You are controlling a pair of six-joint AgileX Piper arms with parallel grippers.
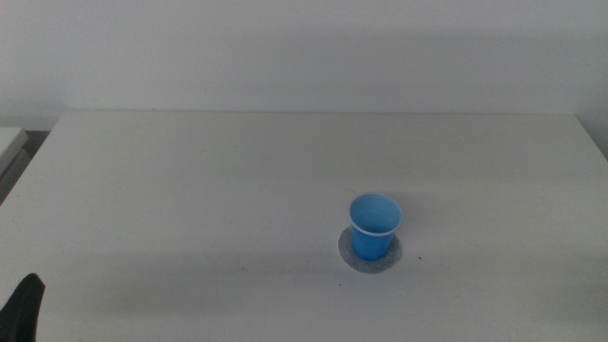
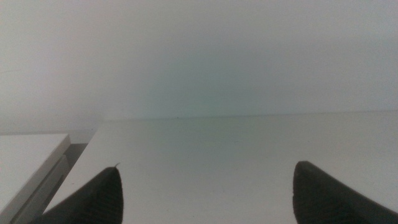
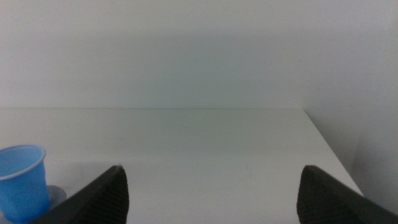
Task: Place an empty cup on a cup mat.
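Observation:
The blue cup (image 1: 374,226) stands upright and empty on the speckled grey cup mat (image 1: 368,257), right of the table's middle. It also shows in the right wrist view (image 3: 22,182), standing on the mat (image 3: 57,196). My left gripper (image 1: 23,309) waits at the bottom left corner of the middle view; in the left wrist view (image 2: 205,193) its jaws stand wide apart with nothing between them. My right gripper (image 3: 214,193) is out of the middle view; its jaws stand wide apart and empty, with the cup off to one side, untouched.
The white table (image 1: 190,190) ends at a far edge below a white wall. A white ledge (image 1: 9,142) lies beyond the table's left edge; it also shows in the left wrist view (image 2: 25,162).

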